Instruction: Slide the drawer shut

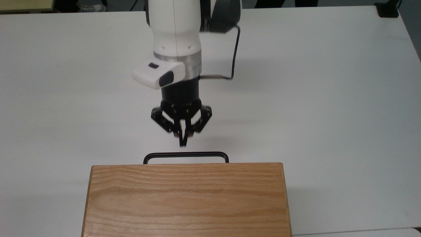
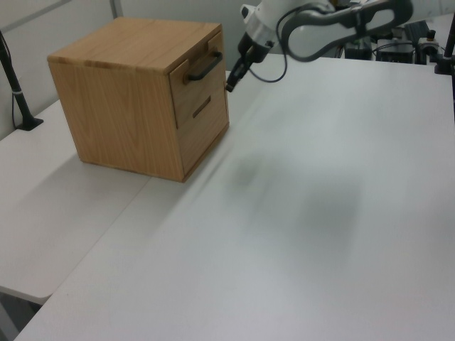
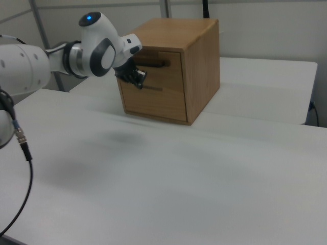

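- An oak-grained cabinet (image 1: 186,199) is seen standing on a white tabletop (image 1: 329,98), and every place below is given relative to this cabinet.
- The drawer (image 2: 197,78) is set in the upper part of the cabinet's front face, with its light wooden front panel nearly flush with that face; in the left view a thin edge of the panel is seen standing slightly proud of the cabinet.
- A thin black U-shaped handle (image 1: 185,156) is carried on the drawer front, and in the top view it is seen jutting out just beyond the cabinet's front edge.
- A second, lower drawer front (image 2: 205,122) with a narrow slot cut into it is seen below the first in the left view.
- The gripper (image 1: 182,142) is held in front of the cabinet, apart from the handle, with a strip of bare tabletop seen between the two in the top view.
- Its fingers (image 1: 180,133) are pressed together, with nothing pinched between them, and are pointed towards the cabinet front.
- In the right view the gripper (image 3: 137,81) is seen just before the cabinet's front face, below the handle's level.
- The white arm (image 1: 174,29) is stretched across the tabletop away from the cabinet, with a dark cable (image 1: 234,52) looped beside its wrist.
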### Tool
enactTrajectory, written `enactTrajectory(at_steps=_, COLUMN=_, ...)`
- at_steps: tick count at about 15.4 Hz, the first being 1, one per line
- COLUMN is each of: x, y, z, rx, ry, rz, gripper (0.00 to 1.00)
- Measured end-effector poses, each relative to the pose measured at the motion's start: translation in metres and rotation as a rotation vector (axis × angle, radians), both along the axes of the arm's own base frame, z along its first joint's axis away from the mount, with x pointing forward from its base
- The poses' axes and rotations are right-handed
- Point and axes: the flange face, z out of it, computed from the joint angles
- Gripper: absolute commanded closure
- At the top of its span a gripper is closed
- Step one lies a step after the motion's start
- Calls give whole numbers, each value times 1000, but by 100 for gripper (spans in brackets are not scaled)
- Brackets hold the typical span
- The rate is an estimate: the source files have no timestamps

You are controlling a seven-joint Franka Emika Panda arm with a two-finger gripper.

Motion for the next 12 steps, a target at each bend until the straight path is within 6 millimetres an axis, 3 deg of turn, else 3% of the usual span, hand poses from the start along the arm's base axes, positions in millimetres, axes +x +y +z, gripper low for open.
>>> enactTrajectory(at_steps=4, x=-49, y=-4, z=27, rx=-29, ry=224, rz=-2, gripper=100)
enactTrajectory(at_steps=8, x=-109, y=-8, z=79, rx=-48, ry=406, rz=-11, gripper=100)
enactTrajectory(at_steps=12, x=-159, y=-6, z=110, rx=-59, ry=473, rz=-6, gripper=97)
